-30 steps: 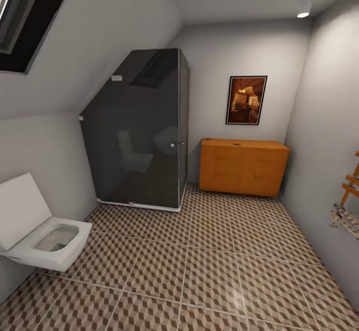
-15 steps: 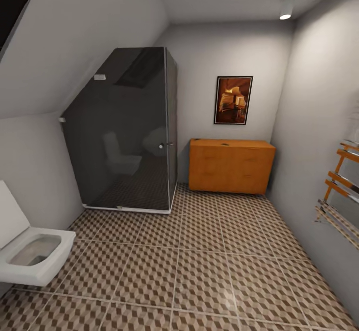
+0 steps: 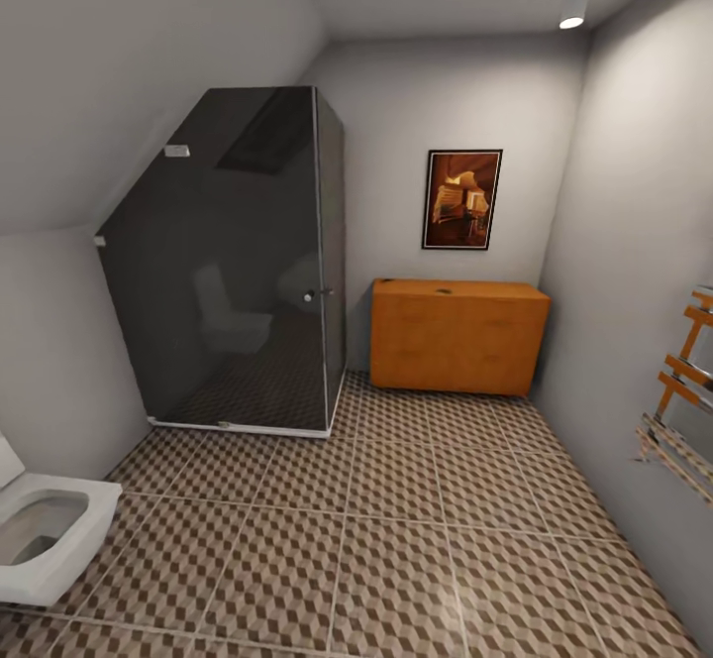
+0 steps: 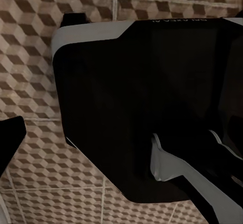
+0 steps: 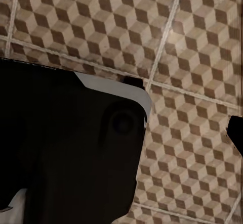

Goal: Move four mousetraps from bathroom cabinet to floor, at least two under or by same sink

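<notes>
- Head view: you're facing the far wall. The cabinet (image 3: 458, 337) sits against it, right of the dark glass shower (image 3: 233, 262) and under a framed picture (image 3: 461, 199). Its drawer fronts are closed. Two small dark spots on its top are too small to identify. The bathroom floor (image 3: 396, 539) runs from you to the cabinet. The toilet (image 3: 45, 529) is at your near left, a towel rail (image 3: 683, 400) is on the right wall, and a ceiling lamp (image 3: 574, 2) is lit.
- Left wrist view: dark robot body with a white edge over the floor tiles (image 4: 30, 82). Tool state: can't tell.
- Right wrist view: same dark body over tiles (image 5: 192, 57). Tool state: can't tell.
</notes>
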### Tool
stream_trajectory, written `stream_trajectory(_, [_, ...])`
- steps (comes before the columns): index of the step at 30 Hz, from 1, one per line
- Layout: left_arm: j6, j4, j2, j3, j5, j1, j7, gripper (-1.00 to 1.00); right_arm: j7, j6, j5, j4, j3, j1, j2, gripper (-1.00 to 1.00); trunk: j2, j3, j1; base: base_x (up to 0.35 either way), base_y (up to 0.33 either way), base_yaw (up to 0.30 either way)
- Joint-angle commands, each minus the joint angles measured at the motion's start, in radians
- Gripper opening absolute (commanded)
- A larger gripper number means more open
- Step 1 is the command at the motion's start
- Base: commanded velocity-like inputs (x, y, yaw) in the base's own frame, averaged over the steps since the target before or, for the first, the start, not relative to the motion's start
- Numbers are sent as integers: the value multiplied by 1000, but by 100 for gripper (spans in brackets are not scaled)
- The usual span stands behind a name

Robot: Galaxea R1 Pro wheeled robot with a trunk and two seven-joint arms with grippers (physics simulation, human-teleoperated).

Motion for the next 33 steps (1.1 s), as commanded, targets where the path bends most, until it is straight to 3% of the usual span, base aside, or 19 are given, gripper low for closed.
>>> stream_trajectory(1, [4, -1, 0, -8, 10, -1, 4, 100, 1, -6, 7, 3, -4, -2, 0, 100, -2, -2, 1, 307, -137, 0])
stream_trajectory(9, [4, -1, 0, -8, 10, 0, 4, 100, 1, -5, 7, 3, -4, -2, 1, 100, -2, -2, 1, 307, -137, -44])
stream_trajectory(23, [4, 0, 1, -8, 11, 0, 6, 100, 0, -3, 7, 3, -4, -2, 2, 100, -2, -2, 1, 307, -137, -209])
stream_trajectory(33, [4, 5, 1, -7, 11, 0, 4, 100, -1, -2, 7, 3, -4, -2, 1, 100, -2, -2, 1, 307, -137, -41])
